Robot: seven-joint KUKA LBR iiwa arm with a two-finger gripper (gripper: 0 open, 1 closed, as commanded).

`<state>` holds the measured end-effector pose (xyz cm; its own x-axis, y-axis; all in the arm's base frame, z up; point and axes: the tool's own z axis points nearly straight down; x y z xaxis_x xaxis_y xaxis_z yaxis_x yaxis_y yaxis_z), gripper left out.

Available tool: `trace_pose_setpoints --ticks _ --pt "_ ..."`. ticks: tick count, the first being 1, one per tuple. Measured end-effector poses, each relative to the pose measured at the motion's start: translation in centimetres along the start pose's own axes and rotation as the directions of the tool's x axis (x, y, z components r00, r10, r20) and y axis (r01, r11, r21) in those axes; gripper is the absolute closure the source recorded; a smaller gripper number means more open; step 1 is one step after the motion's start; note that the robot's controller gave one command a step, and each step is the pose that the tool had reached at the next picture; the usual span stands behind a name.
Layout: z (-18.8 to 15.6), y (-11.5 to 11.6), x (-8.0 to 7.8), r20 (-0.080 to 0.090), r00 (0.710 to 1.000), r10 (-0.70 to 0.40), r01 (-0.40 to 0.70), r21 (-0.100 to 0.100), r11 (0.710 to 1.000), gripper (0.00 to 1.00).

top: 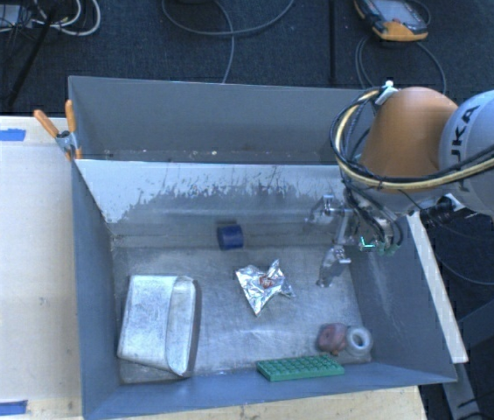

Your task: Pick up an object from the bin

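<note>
Up top and closest to the lens, the orange wrist cover (404, 134) bulges at the bin's 2 o'clock, dark and yellow cables looped round it, and below it the gripper (328, 238) hangs over bare grey floor close to the right-hand wall of the bin (98, 234). Its two metal fingers (333, 267) stand well apart, wide open, and there is nothing between them. Nearest thing to it is the crumpled foil wrapper (261, 287), lying at the gripper's 8 o'clock, near but not touching, almost dead centre on the bin floor. Look at it: shiny silver, creased into a rough triangle with a point trailing toward 6 o'clock, and a small red patch showing on its right side. At the gripper's 6 o'clock, down by the near wall, a dull pink lump (330, 338) sits touching a clear ring (359, 341). Just beside those, at 7 o'clock from them, a flat green studded brick (300, 368) lies along the near wall. At the bin's 12 o'clock a small blue block (229, 235) sits alone, and over at 8 o'clock a big silver pouch (159, 322) lies flat
</note>
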<state>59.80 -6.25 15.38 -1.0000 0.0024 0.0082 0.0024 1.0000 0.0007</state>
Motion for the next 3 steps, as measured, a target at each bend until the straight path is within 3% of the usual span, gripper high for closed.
trace_pose_setpoints --ticks 1,2,3 --pt "8.2 7.3 4.0 0.009 0.972 -0.236 0.236 0.003 0.972 0.00" --pt "7.9 7.3 3.8 0.015 0.971 -0.237 0.237 0.004 0.971 1.00" --pt "-10.0 0.4 5.3 0.015 0.936 -0.350 0.350 0.008 0.937 1.00"
